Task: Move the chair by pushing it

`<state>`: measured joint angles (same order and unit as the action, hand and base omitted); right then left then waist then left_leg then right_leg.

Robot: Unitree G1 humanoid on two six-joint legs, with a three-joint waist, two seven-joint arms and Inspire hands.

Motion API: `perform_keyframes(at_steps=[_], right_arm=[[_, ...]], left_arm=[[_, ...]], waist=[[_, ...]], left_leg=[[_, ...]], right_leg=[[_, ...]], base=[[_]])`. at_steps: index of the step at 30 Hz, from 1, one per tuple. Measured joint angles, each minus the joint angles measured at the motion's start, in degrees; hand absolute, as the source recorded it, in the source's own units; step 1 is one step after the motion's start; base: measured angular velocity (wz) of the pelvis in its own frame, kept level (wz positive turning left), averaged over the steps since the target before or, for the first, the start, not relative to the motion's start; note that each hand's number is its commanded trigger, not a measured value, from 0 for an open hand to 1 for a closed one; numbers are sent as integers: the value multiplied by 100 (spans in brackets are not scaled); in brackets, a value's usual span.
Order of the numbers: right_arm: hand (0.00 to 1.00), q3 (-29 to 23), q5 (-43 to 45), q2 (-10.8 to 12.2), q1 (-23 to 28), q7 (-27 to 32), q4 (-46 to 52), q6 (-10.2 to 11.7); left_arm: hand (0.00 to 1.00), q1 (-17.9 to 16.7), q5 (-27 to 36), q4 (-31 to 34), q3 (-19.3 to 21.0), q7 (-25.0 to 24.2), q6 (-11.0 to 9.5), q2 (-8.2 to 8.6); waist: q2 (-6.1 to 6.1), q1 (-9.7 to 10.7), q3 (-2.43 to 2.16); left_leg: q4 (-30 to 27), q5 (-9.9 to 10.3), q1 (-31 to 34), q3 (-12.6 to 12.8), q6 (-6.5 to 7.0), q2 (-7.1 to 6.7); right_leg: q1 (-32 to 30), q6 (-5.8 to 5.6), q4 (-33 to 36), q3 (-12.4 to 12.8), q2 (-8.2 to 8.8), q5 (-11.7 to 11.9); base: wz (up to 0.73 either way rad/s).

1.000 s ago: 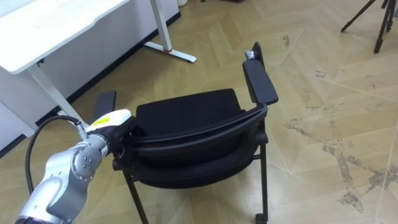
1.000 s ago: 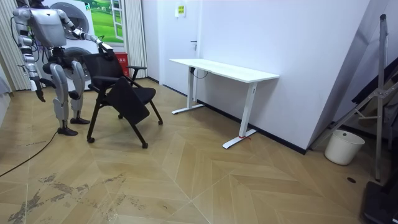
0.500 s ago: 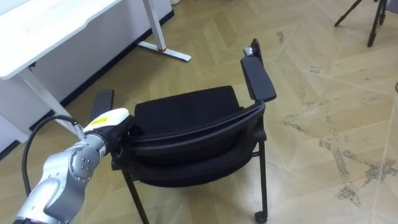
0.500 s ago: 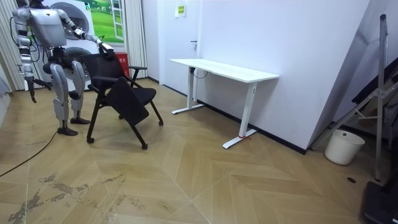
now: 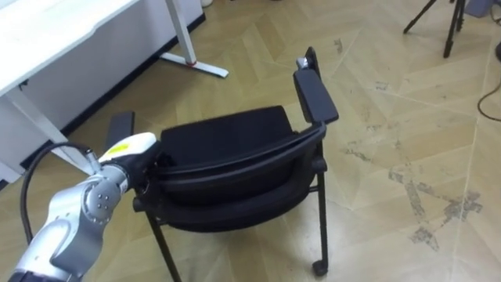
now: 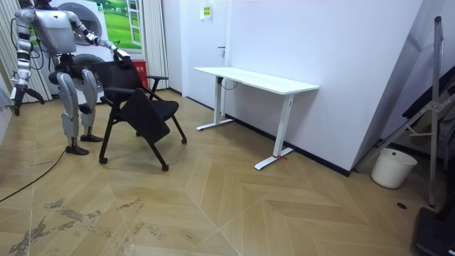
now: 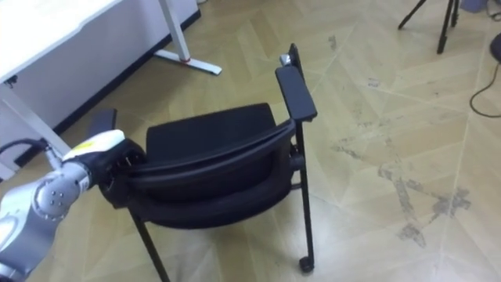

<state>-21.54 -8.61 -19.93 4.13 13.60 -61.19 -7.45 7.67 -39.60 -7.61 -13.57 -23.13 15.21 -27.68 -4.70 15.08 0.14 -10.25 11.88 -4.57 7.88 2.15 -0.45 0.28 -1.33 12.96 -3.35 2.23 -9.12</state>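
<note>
- The left hand (image 5: 135,151) sits on the left end of the chair's back (image 5: 235,166). It grips the back.
- The right hand (image 6: 15,97) hangs out to the robot's side, away from the chair.
- The chair (image 5: 227,139) is black. It stands on the wood floor (image 5: 391,188), right in front of the robot.
- The white desk (image 5: 55,31) is near the chair, but the two do not touch.
- Done, I think: the robot is at the chair and has a hand on it, ready to push.
- Left, I think: if the chair should go to the desk, most of the way is yet to do. The seat is not under the desk.
- Count: one chair with two armrests (image 5: 315,95) and at least three wheels that I can see.
- Count, farther out: one desk, one tripod (image 5: 448,23) and one white bucket (image 6: 393,168).
</note>
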Motion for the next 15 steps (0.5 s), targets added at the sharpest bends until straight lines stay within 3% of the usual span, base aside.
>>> perform_keyframes(at_steps=[5, 9, 12, 15], right_arm=[[0, 16, 963, -239, -40, 336, 1002, -1], [0, 37, 1805, -250, -55, 377, 1904, -13], [0, 280, 2546, -243, -78, 367, 2664, -20], [0, 515, 2980, -242, -103, 231, 3423, -75]], left_arm=[[100, 5, 12, 52, -3, 50, -47, -56], [100, 4, 15, 82, -3, 41, -52, -71], [100, 8, 10, 114, -2, 55, -54, -74], [100, 5, 36, 85, -2, 99, -83, -74]], waist=[[57, -83, 5], [92, -124, -4], [81, -143, -29], [86, -161, -24]], left_leg=[[-51, 22, 34, 95, 34, -7], [-51, 22, 41, 128, 35, -19], [-73, 23, 108, 160, 38, -29], [-95, 23, 101, 182, 38, -26]], right_leg=[[-56, -26, 85, 97, 4, 2], [-86, -34, 114, 116, 14, 5], [-185, -47, 194, 149, 24, -13], [-182, -47, 203, 160, 23, -13]], base=[[-9], [-4], [-4], [-1]])
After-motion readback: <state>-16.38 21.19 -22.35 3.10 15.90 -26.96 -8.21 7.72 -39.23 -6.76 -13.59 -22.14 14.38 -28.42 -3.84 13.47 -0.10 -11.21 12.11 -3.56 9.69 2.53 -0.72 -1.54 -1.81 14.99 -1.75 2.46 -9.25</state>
